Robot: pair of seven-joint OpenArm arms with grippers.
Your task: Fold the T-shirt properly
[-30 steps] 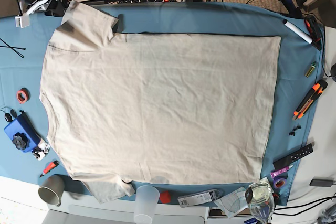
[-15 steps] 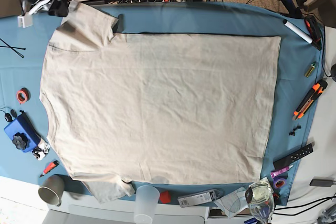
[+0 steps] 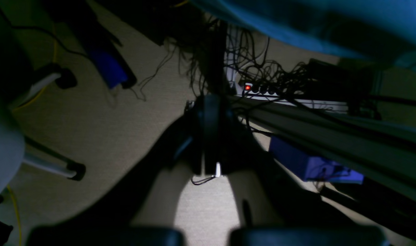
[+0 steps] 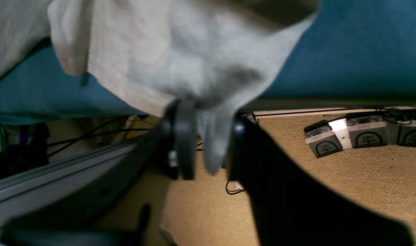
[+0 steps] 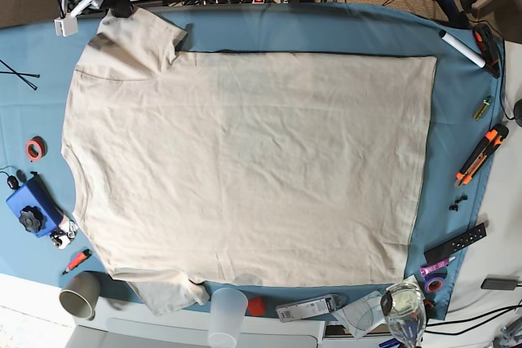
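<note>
Right gripper [image 4: 208, 136] at frame upper left, jaws narrowed around T-shirt [image 5: 245, 169] sleeve; left gripper [image 3: 208, 136] closed, empty. First fold starting; next: secure pinch, lift sleeve inward.

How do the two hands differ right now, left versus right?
The right hand sits at the T-shirt's sleeve corner at the table's far edge, with sleeve cloth hanging between its fingers; the left hand has nothing between its fingers. The right hand's fingers stand apart around the cloth; the left hand's are shut together. The right hand faces the blue tablecloth; the left hand points at floor and cables. Both have dark fingers.
</note>
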